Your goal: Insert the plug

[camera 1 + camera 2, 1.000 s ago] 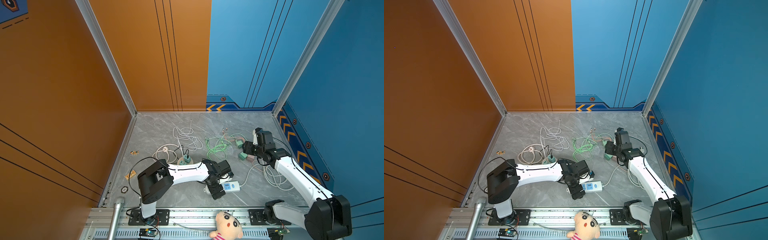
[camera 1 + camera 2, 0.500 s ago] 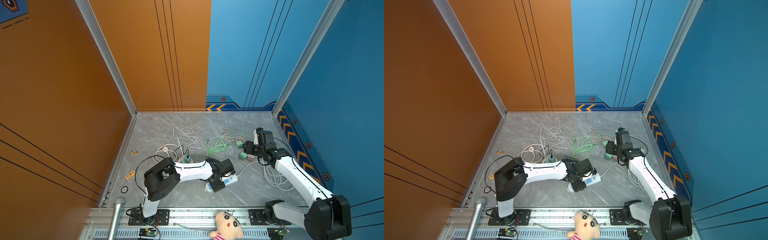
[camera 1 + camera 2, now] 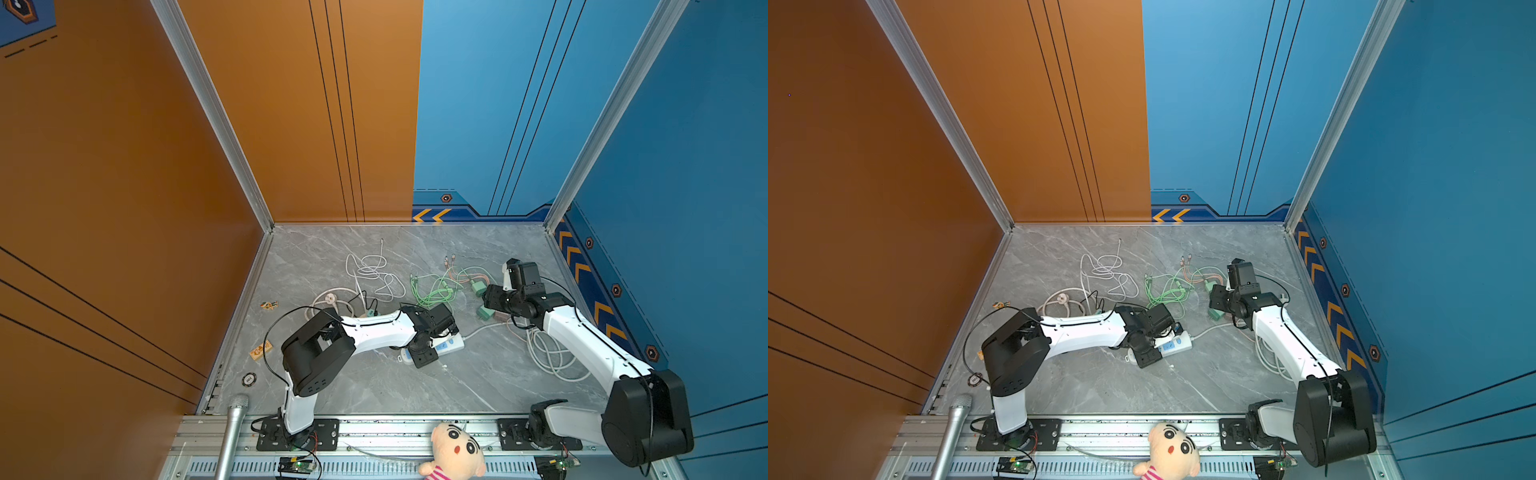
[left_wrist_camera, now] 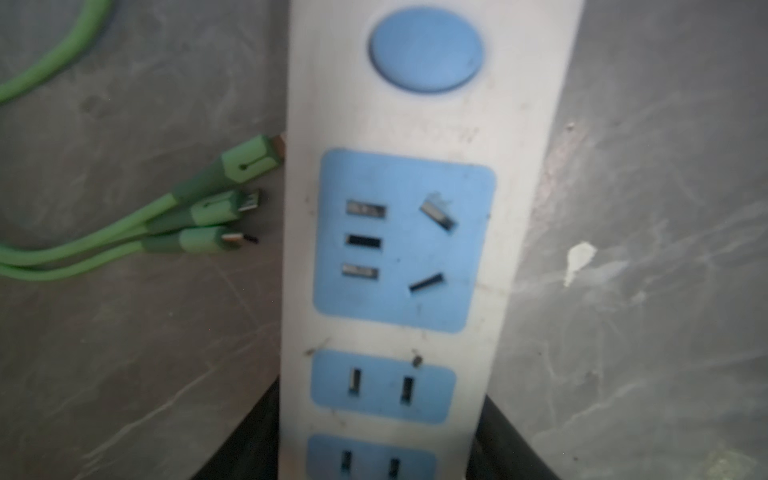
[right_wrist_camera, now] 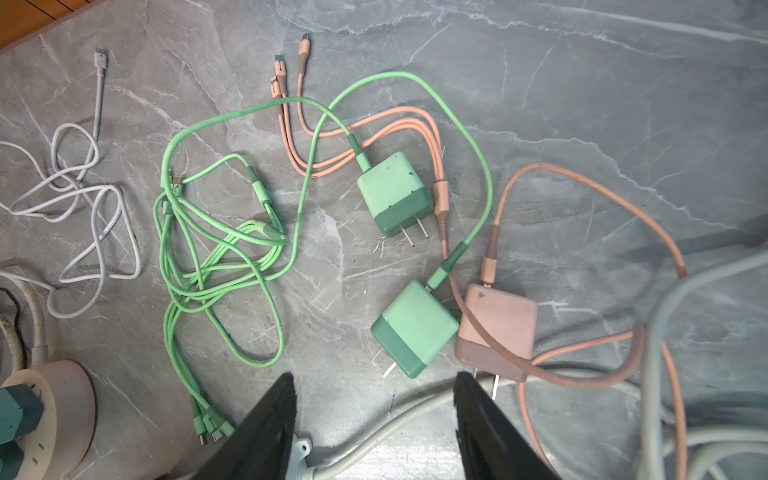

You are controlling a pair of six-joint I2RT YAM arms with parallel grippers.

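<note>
In both top views the power strip [image 3: 451, 343] lies near the middle of the counter [image 3: 478, 386], its long axis slanting toward the right edge, with the left gripper [image 3: 420, 354] at its near end. The green plug [image 3: 483, 313] sits well apart from it, nearer the counter's right edge, just beside the right gripper [image 3: 489, 296], so the right arm is the nearer one

Left wrist view: dark fingers [image 4: 249, 440] press the long sides of the power strip [image 4: 415, 133], pinching it across its width. The visible sockets face up, empty

Right wrist view: the right gripper [image 5: 374, 424] is spread, with nothing between its fingers. The green plug [image 5: 415, 328] lies just ahead of the gap, touching a pink plug [image 5: 498, 328], prongs pointing back toward the gripper and body skewed to the finger line. I would expect a wrist turn before closing
</note>
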